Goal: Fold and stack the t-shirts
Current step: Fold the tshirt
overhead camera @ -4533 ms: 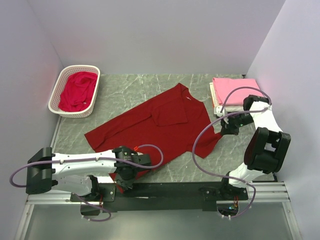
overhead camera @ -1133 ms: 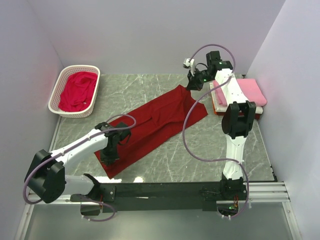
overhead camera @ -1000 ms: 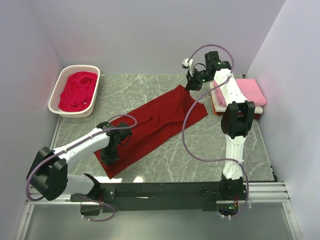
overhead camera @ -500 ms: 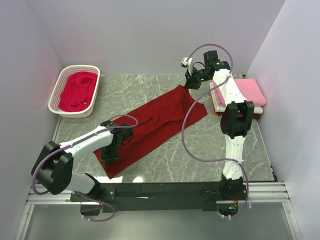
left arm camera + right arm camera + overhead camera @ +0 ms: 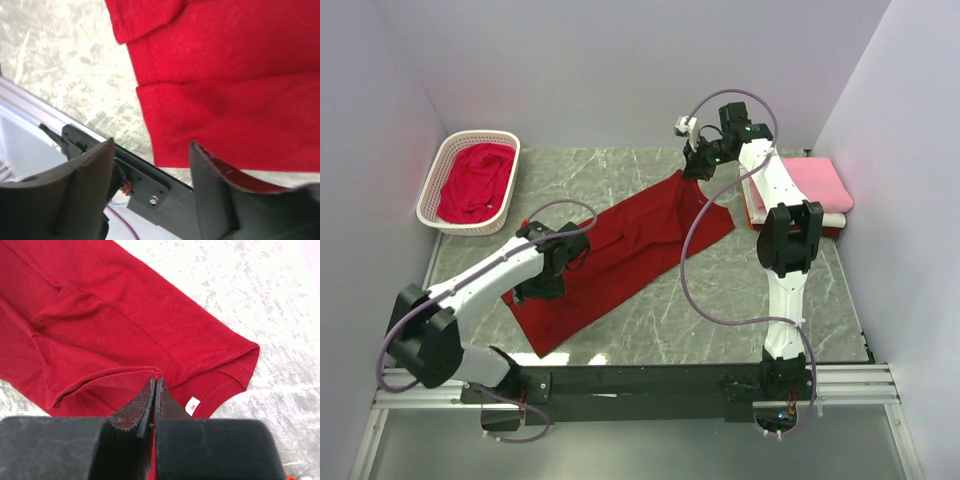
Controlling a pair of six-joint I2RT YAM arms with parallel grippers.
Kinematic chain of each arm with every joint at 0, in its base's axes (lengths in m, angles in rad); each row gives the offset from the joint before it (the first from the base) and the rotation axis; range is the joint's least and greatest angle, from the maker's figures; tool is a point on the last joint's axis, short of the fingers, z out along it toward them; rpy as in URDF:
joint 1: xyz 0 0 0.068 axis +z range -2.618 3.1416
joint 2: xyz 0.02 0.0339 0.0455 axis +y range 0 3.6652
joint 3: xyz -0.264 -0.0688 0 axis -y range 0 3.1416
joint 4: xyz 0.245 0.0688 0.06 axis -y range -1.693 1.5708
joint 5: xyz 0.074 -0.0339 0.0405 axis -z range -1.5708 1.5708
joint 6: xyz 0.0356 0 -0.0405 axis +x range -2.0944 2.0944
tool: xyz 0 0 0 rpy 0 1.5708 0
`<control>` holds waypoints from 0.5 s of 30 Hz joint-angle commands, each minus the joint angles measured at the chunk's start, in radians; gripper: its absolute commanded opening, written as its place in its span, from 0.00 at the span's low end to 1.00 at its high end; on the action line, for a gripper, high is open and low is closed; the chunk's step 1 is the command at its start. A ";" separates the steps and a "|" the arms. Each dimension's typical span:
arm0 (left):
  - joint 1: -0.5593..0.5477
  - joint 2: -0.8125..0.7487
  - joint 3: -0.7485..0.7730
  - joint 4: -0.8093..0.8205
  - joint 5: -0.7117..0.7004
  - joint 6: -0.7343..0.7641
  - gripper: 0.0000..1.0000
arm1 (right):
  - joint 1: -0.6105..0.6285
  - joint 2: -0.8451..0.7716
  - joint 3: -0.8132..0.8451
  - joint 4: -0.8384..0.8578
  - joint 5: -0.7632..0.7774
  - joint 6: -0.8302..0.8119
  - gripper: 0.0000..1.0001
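A large dark red t-shirt (image 5: 620, 250) lies folded lengthwise in a diagonal band across the marble table (image 5: 770, 290). My left gripper (image 5: 538, 283) hovers over its near left end, open; in the left wrist view the fingers (image 5: 215, 195) stand wide apart with nothing between them, and the shirt's hem (image 5: 225, 125) is beyond them. My right gripper (image 5: 691, 172) is at the far end, shut on a fold of the dark red shirt (image 5: 125, 305) beside its neck label (image 5: 192, 405). A pink folded t-shirt (image 5: 815, 182) tops a stack with a white one (image 5: 752, 190) at the right.
A white lattice basket (image 5: 432, 185) at the far left holds a crumpled crimson t-shirt (image 5: 475, 180). The walls close in on the left, back and right. The black rail (image 5: 650, 380) with the arm bases runs along the near edge.
My left gripper has opened, let go of the shirt's near end and drawn up and back from it. The right gripper stays shut on the far end, shifted slightly left.
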 commanded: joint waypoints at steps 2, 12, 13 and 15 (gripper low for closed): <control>0.000 -0.129 0.048 -0.021 -0.041 0.023 0.77 | 0.014 0.024 0.057 0.054 0.010 0.034 0.00; 0.000 -0.410 0.016 0.229 0.094 0.135 0.83 | 0.071 0.055 0.051 0.169 0.088 0.141 0.00; 0.000 -0.415 0.015 0.231 0.097 0.137 0.83 | 0.079 0.060 0.051 0.175 0.093 0.144 0.00; 0.000 -0.415 0.010 0.228 0.101 0.138 0.83 | 0.090 0.067 0.051 0.192 0.102 0.155 0.00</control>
